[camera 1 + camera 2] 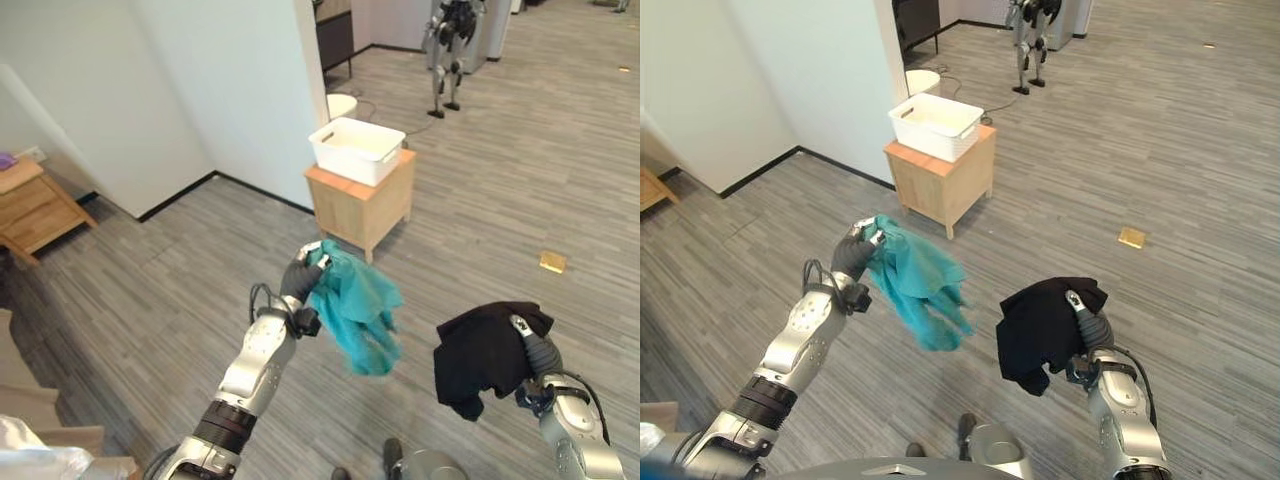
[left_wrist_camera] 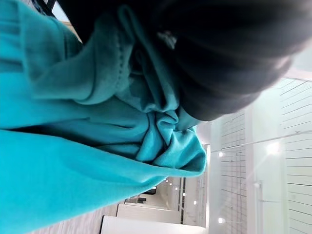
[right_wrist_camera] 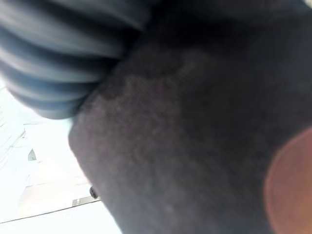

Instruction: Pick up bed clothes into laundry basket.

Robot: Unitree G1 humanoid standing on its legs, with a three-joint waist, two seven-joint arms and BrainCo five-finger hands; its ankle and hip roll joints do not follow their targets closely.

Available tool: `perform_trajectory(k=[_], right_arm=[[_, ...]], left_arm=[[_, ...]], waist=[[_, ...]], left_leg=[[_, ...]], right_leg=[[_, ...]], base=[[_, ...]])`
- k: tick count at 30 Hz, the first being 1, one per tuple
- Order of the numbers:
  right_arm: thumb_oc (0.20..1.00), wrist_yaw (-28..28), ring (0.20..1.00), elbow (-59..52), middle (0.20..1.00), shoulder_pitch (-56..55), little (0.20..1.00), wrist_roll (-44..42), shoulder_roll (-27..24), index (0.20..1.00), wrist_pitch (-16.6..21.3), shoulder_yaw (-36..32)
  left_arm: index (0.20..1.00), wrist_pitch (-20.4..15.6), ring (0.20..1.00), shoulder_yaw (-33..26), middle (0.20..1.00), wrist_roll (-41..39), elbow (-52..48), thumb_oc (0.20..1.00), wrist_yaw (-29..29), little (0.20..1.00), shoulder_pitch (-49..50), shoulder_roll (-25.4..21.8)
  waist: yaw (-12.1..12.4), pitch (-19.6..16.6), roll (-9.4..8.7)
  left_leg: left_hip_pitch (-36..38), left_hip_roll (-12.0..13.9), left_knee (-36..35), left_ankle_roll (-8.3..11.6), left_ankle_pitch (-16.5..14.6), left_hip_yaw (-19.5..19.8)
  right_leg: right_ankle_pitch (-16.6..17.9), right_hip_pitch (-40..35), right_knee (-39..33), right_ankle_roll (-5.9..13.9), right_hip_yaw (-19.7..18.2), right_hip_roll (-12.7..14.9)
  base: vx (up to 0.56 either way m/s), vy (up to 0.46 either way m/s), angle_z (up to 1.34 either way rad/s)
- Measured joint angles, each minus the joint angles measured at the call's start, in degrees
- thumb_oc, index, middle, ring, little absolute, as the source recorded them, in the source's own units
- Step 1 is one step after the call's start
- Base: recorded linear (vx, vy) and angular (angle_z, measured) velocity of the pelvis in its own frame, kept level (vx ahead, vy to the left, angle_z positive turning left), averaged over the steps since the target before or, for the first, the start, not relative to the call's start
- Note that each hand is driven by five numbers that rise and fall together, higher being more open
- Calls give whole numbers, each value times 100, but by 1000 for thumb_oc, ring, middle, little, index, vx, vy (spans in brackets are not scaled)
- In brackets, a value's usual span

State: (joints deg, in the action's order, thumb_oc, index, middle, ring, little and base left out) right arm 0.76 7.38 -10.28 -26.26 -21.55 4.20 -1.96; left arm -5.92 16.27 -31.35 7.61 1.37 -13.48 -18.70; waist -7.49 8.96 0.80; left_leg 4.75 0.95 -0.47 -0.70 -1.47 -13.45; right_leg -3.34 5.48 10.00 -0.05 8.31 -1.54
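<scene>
My left hand [image 1: 300, 278] is raised above the floor and shut on a teal garment [image 1: 362, 310], which hangs down to its right. The bunched teal cloth [image 2: 87, 122] shows close up in the left wrist view. My right hand [image 1: 530, 340] holds a black garment [image 1: 485, 355] that drapes over it and hangs to its left; black cloth [image 3: 195, 146] covers the right wrist view. A white laundry basket [image 1: 357, 150] stands on a small wooden side table [image 1: 362, 205] ahead, beyond both hands.
A white wall corner [image 1: 240, 100] rises just left of the side table. A wooden nightstand [image 1: 35, 210] stands at the far left. A small tan tile [image 1: 552, 262] lies on the floor at right. Another robot [image 1: 450, 45] stands far back.
</scene>
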Motion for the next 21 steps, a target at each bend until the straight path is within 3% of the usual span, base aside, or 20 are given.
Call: perform_trajectory(k=[20, 21], right_arm=[[200, 7, 200, 7, 200, -64, 200, 68, 4, 200, -1, -1], [200, -10, 200, 34, 200, -462, 200, 66, 16, 200, -8, 28]], left_arm=[[200, 22, 200, 0, 200, -3, 1, 200, -4, 200, 72, 9], [200, 32, 200, -111, 200, -6, -3, 200, -10, 200, 474, -193]], waist=[[-6, -43, -10], [-13, -346, -494]], left_leg=[[78, -67, -73, -81, 47, -9], [43, -254, -193, -270, 163, -151]], right_leg=[[25, -72, -2, -48, 62, 87], [379, 0, -187, 137, -211, 187]], base=[[-17, 10, 1], [-102, 66, -1]])
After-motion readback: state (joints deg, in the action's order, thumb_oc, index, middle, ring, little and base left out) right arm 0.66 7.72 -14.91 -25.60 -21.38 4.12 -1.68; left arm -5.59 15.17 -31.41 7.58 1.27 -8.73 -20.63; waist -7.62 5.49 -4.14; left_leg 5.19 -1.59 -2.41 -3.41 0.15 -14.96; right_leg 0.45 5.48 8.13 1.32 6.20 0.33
